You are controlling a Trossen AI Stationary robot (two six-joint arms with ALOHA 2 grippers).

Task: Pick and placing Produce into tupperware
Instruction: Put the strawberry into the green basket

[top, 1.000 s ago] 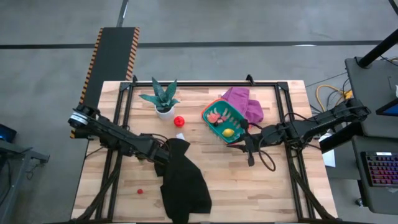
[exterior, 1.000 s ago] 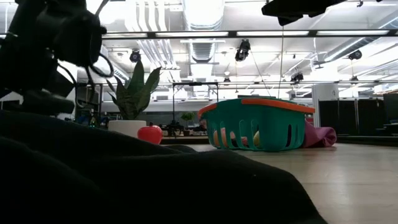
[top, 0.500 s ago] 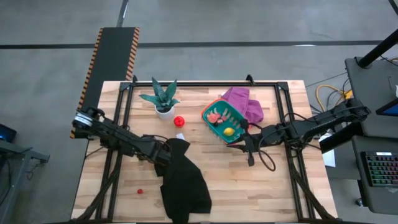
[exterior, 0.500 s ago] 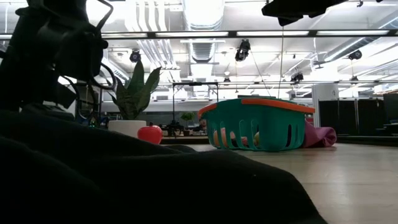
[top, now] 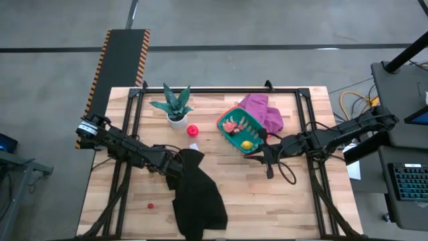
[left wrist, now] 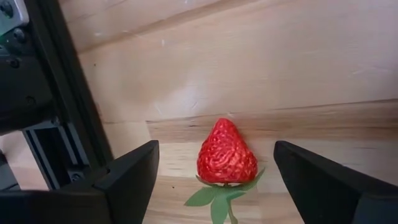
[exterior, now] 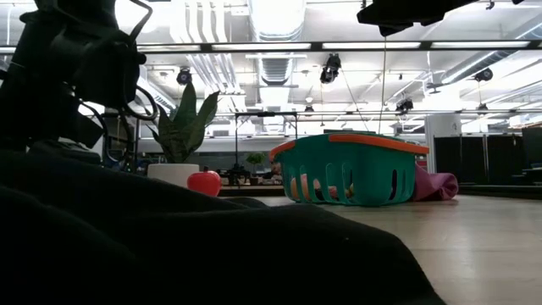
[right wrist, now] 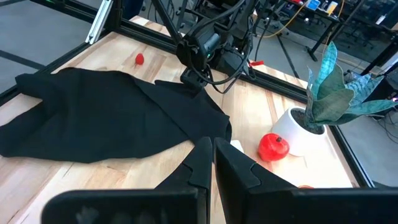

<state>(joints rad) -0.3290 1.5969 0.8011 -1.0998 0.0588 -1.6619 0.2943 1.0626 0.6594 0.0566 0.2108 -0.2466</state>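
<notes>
Left claw wide open around strawberry, slightly lowered since earlier; right claw closed, empty.

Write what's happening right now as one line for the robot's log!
left end effector: open, around strawberry | right end effector: shut, beside container | tomato: on table

A black cloth is lying crumpled across the lower centre of the wooden table in the high view. A potted green plant is standing toward the upper left, and a purple cloth is bunching at the upper right.
</notes>
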